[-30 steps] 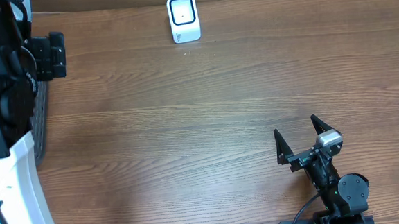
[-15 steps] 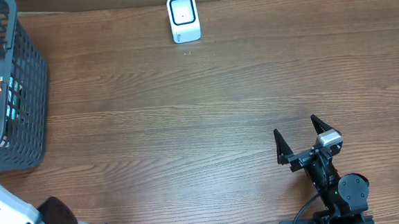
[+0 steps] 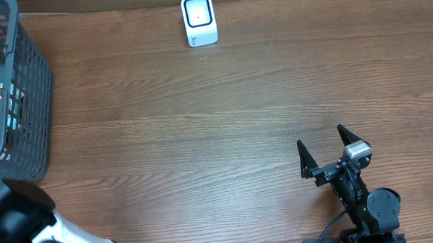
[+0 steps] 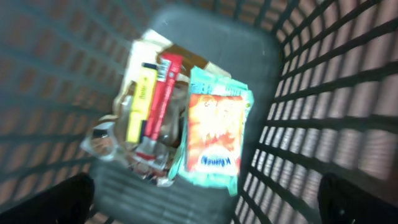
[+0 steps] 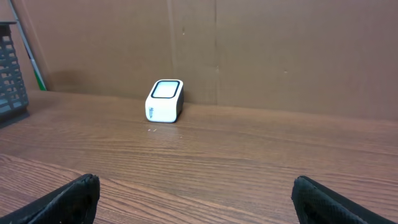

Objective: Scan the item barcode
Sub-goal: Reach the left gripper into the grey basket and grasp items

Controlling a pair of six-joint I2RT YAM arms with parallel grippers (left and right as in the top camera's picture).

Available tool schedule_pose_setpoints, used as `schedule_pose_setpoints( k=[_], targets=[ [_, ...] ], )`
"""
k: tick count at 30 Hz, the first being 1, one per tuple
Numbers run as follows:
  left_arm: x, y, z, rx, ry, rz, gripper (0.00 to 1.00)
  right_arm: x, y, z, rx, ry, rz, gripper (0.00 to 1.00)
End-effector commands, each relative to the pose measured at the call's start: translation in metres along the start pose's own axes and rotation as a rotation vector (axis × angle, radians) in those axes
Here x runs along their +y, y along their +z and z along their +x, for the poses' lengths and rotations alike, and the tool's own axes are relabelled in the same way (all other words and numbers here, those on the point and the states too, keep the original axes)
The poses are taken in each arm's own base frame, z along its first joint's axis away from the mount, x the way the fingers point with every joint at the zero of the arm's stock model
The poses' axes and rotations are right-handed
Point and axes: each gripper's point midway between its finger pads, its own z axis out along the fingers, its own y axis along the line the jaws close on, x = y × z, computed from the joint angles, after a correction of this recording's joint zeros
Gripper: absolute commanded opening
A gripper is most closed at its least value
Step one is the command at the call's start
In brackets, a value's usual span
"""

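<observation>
Basket (image 3: 21, 96) at the table's (image 3: 202, 130) left edge holds snack packets (image 4: 214, 134); left gripper (image 4: 202, 190) spread wide above them, right gripper (image 3: 325, 148) spread wide near the front edge.

Right arm (image 3: 368, 203) black, grey wrist block (image 3: 356, 152), 2 pointed fingers (image 3: 307, 161). Left arm (image 3: 74, 239) white, black joint (image 3: 15, 220).

Left arm (image 3: 15, 223) now lower-left, gripper over the basket (image 3: 35, 80).
</observation>
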Motion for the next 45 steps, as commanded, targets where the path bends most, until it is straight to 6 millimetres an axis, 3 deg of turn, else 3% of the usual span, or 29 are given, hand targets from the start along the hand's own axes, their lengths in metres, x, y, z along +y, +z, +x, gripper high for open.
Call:
schedule_pose_setpoints(
  k=[1,6,12,25,28,35,40,45],
  targets=[
    [-0.002,0.031,0.001,0.027,0.066,0.052,0.99,-0.004,0.0,0.002,-0.003,0.007,0.017,1.0],
    [-0.005,0.077,0.012,0.092,0.09,0.114,1.0,-0.004,0.0,0.002,-0.003,0.007,0.017,1.0],
    [-0.008,0.117,0.026,0.155,0.082,0.146,1.0,-0.004,0.0,0.002,-0.003,0.007,0.017,1.0],
    [-0.032,0.173,0.063,0.306,0.092,0.207,1.0,-0.004,0.0,0.002,-0.003,0.007,0.017,1.0],
    [-0.035,0.178,0.068,0.326,0.095,0.213,0.97,-0.004,0.0,0.002,-0.003,0.007,0.017,1.0],
    [-0.032,0.176,0.076,0.363,0.092,0.2,0.46,-0.004,0.0,0.002,-0.003,0.007,0.017,1.0],
    [-0.026,0.168,0.074,0.36,0.055,0.186,0.38,-0.004,0.0,0.002,-0.003,0.007,0.017,1.0],
    [-0.019,0.141,0.05,0.278,0.03,0.15,0.37,-0.004,0.0,0.002,-0.003,0.007,0.017,1.0]
  ],
)
